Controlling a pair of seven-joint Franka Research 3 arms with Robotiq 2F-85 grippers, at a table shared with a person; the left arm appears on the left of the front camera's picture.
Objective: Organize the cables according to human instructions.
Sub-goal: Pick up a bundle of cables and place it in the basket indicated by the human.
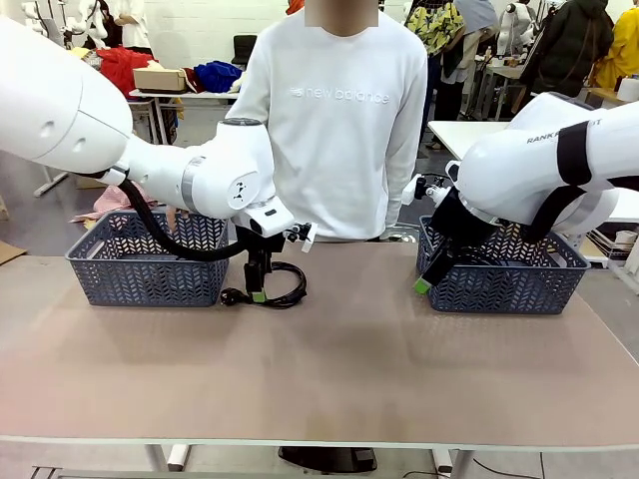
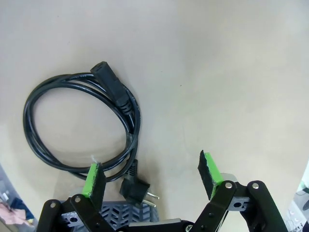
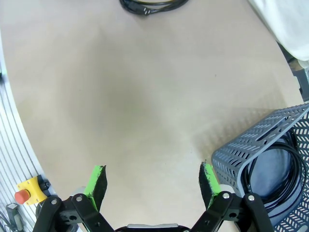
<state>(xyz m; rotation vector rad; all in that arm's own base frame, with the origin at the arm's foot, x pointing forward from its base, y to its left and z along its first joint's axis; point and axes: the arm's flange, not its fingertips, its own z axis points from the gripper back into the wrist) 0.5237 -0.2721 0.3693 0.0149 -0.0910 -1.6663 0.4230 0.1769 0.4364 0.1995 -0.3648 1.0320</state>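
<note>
Right, left gripper (image 2: 152, 176) hangs jaws wide apart, nothing held, over the coiled black power cable (image 2: 82, 128) lying on the tan table (image 1: 329, 369), left-centre of the front view, just beside the grey lattice plastic basket (image 1: 140, 274). In the wrist view one green pad sits against the coil's lower strands, the other well off it. Best to shift over so both pads straddle the bundled strands near the plug, then close. Right gripper (image 3: 152, 181) also spread, empty, by the second grey lattice basket (image 3: 256, 150) w/ black coiled cord (image 3: 270, 169) inside. How many coils are in there, can't tell; left basket's contents unclear too.
</note>
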